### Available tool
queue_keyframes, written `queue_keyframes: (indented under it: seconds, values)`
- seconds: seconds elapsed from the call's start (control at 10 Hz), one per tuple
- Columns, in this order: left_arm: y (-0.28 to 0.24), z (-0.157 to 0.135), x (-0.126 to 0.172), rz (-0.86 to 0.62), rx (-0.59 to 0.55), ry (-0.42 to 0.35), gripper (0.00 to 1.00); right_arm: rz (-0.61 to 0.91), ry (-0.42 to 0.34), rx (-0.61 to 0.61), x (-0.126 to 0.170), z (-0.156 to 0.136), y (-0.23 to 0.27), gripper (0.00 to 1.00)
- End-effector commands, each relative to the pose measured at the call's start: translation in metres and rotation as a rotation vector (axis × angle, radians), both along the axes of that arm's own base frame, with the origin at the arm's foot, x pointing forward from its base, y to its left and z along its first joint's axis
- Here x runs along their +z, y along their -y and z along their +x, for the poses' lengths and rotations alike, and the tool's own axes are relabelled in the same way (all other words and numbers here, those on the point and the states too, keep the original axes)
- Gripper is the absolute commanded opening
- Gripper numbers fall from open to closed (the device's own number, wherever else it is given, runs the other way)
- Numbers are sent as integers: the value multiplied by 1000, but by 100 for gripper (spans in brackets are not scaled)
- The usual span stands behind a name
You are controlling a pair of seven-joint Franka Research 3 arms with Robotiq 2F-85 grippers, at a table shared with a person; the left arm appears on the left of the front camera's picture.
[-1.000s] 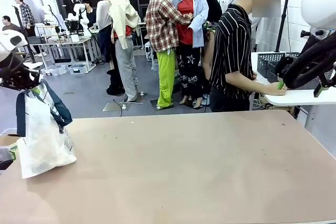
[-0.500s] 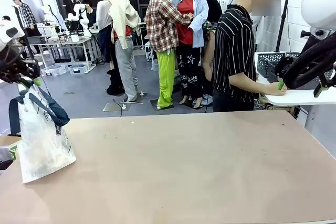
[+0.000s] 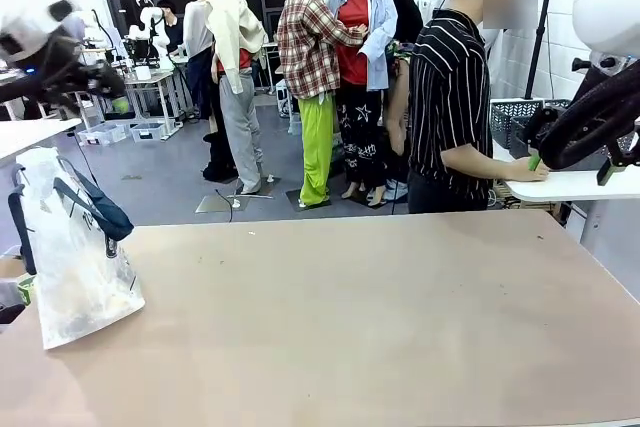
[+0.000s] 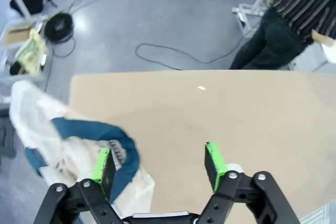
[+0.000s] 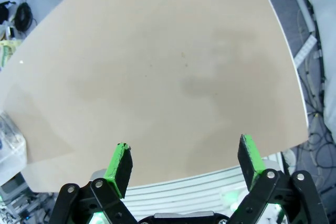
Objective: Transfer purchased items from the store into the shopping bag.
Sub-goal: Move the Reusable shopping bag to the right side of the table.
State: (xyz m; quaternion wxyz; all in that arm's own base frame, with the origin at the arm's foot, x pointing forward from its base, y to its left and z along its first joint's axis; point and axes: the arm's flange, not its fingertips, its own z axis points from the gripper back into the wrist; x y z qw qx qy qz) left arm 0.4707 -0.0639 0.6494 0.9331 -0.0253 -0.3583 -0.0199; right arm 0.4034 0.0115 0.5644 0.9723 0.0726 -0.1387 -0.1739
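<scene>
A wide tan table (image 3: 360, 317) spans the foreground, with a person in a striped shirt (image 3: 447, 97) at its far side. The shopping bag (image 3: 75, 257) stands at the table's left edge, navy handles drooping. Above it the left gripper (image 4: 158, 163) hangs spread and empty. The right gripper (image 5: 184, 169) is spread wide, holding nothing

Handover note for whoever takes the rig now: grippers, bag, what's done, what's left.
Left gripper: open, empty, raised above the shopping bag.
Right gripper: open, empty, high over the table's right edge.
Bag stands at the table's left end, navy handles loose, nothing gripping it.
The person is turned to the side table, where a dark basket sits.
Done: bag set down. Left: move items into the bag.
</scene>
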Motion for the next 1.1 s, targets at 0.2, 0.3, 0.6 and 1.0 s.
queue_keyframes:
  seconds: [0.2,0.3,0.6,1.0]
  values:
    - [89,30,-27,-24,-174,-97,99,-5,-4,13,1,3,0,100]
    - [108,39,-45,-18,-226,-137,99,-5,-4,13,1,3,0,100]
    - [141,55,-98,-13,-153,-191,99,-5,-4,13,1,3,0,100]
    - [132,58,-121,-67,-201,-275,99,-5,-4,13,1,3,0,100]
